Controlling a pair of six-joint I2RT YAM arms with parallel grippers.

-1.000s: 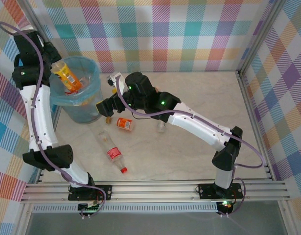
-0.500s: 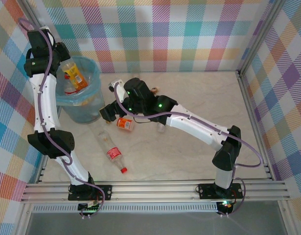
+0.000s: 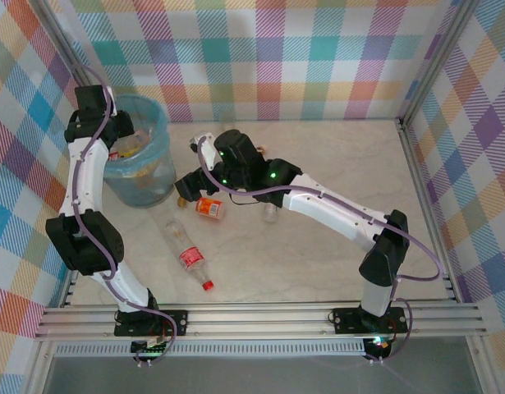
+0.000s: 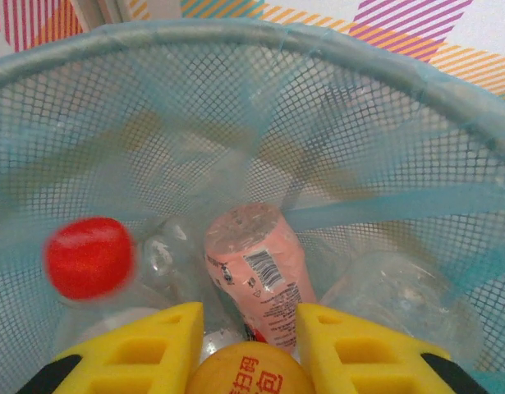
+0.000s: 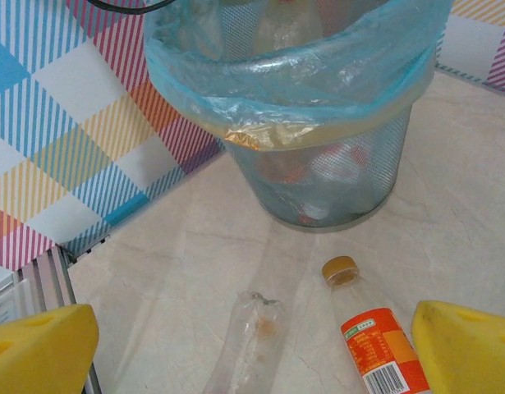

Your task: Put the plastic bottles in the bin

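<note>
- Our left gripper is clenched on a round orange plastic bottle with red lettering, with a yellow finger pressed to either side
- That bottle sits inside the mouth of the round dark mesh bin lined with a translucent light-blue bag; a second ago it stood tilted above the rim, so the arm has lowered it
- Below it lie a pink-labelled bottle and a red cap (blurred)
- Our right gripper hangs released, jaws wide, over the marble tabletop beside the bin, shifted slightly since before
- Between its fingers we see a crumpled clear bottle and an orange-labelled bottle with a tan cap
- From above, a red-labelled clear bottle lies apart, nearer the bases
</note>
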